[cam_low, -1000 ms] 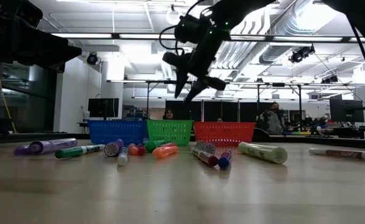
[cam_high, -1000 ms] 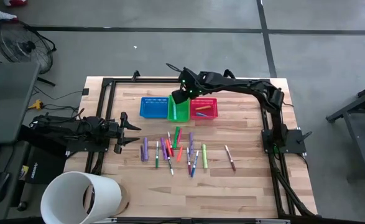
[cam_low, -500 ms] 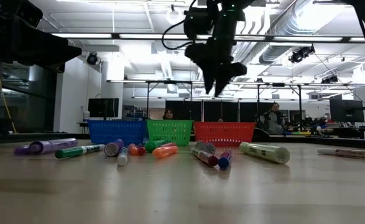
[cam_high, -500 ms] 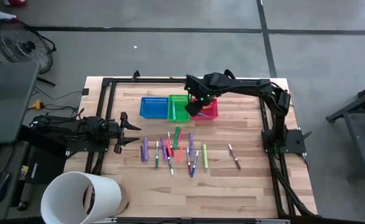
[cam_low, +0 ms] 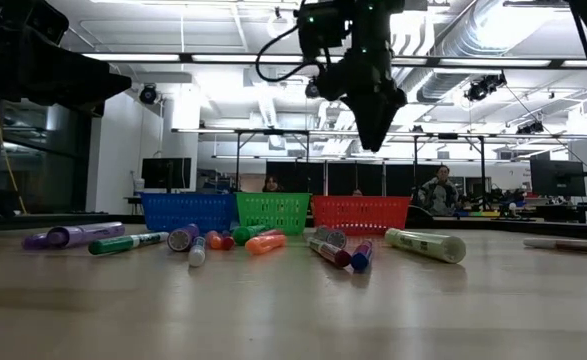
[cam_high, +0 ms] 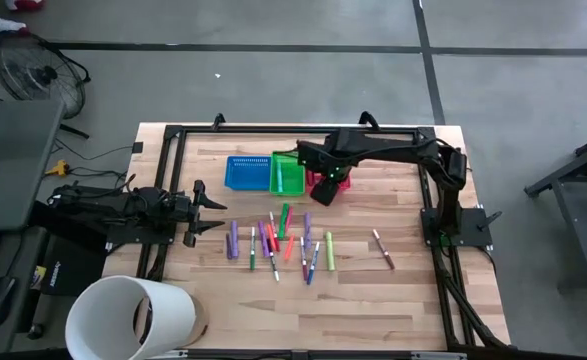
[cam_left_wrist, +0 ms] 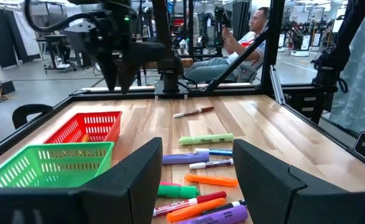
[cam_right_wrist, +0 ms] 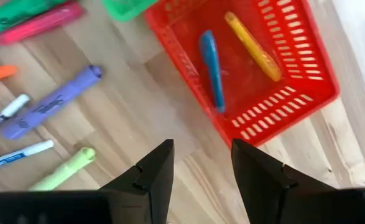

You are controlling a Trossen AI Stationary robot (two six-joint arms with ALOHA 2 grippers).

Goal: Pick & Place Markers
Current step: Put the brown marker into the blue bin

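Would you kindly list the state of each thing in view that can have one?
Right end effector: open, empty, above the table by the red basket.
Left end effector: open, empty, waiting at the table's left.
Red basket: upright, holds a blue marker and a yellow marker.
Green basket: upright, contents unclear.
Blue basket: upright, looks empty.
Loose markers: lying flat on the table.
White bucket: upright, open.
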